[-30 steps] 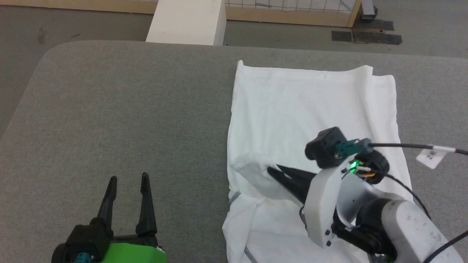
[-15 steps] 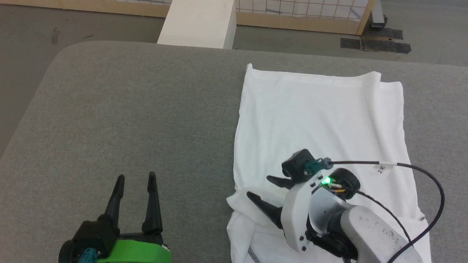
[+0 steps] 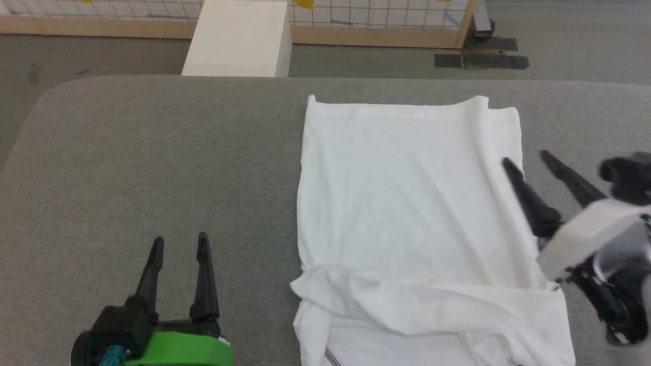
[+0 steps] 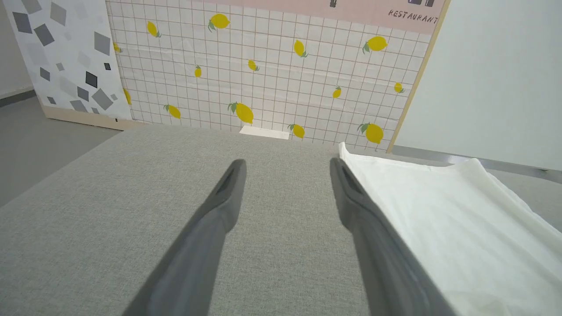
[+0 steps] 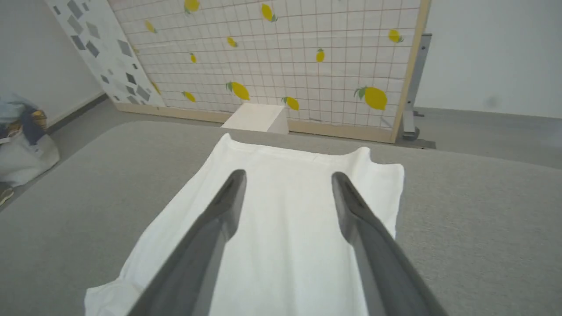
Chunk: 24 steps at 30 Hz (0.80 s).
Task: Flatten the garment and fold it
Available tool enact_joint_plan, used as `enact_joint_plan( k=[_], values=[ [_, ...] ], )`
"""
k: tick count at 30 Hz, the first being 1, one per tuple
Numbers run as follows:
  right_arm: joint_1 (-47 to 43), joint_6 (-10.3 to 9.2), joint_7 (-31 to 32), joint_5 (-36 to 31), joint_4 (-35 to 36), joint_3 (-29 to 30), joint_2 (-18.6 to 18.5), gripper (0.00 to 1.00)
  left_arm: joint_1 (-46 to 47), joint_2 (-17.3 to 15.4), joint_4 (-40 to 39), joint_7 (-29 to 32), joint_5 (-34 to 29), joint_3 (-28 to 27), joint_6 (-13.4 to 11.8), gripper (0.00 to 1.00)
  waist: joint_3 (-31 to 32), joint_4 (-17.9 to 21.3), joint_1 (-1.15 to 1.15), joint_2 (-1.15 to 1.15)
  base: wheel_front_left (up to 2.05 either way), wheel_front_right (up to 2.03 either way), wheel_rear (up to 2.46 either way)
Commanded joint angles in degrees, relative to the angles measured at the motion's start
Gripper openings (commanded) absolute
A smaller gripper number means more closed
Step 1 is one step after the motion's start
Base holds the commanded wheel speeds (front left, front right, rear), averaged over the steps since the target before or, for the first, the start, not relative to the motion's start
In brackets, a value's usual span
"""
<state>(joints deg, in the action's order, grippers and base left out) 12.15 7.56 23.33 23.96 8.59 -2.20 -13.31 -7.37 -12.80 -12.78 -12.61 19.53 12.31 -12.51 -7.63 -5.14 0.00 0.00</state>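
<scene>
Garment (image 3: 402,193) near end cut off (bottom edge); right arm (image 3: 585,239) blurred

Left tool (image 3: 180,238): left of the garment (image 3: 396,193), apart from its near left corner; two dark fingers spread, pointing away from the body, nothing between them.
Left wrist: black mount and green housing (image 3: 178,351) behind the fingers, level with the garment's near end.
Right tool (image 3: 525,156): at the garment's right edge, about midway along it; fingers spread, angled up and leftward, gripping nothing; blurred.
Right fingers: one over the garment's right margin, the other just outside it; contact with the cloth unclear.
Right wrist: pale bracket (image 3: 585,239) and dark joint right of the garment, toward its near right corner.
</scene>
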Motion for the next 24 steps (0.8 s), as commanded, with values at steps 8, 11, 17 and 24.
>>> enact_joint_plan(
  k=[8,11,17,24],
  values=[
    [-15.65,-0.08,-7.13,-11.41,7.12,14.74,6.22,1.00,-2.59,-0.10,-0.73,-1.01,-0.12,-0.73,-0.66,1.00,1.17,3.73,0.00,0.00,0.00,0.00,0.00],
    [-19.44,-0.08,-11.14,-13.45,6.37,16.00,8.80,1.00,-4.07,0.50,-0.31,-1.69,0.08,-1.31,-0.69,1.00,1.41,4.65,0.00,0.00,0.00,0.00,0.00],
    [-21.07,-0.08,-16.78,-14.73,4.78,15.06,10.25,1.00,-4.75,1.00,1.43,-2.19,-0.32,-1.46,0.29,1.00,1.12,5.56,0.00,0.00,0.00,0.00,0.00],
    [-18.27,-0.08,-18.34,-15.79,5.70,13.62,10.39,1.00,5.02,-2.87,0.80,1.70,-1.52,-0.66,4.03,1.00,-2.89,4.50,0.00,0.00,0.00,0.00,0.00]
  ],
)
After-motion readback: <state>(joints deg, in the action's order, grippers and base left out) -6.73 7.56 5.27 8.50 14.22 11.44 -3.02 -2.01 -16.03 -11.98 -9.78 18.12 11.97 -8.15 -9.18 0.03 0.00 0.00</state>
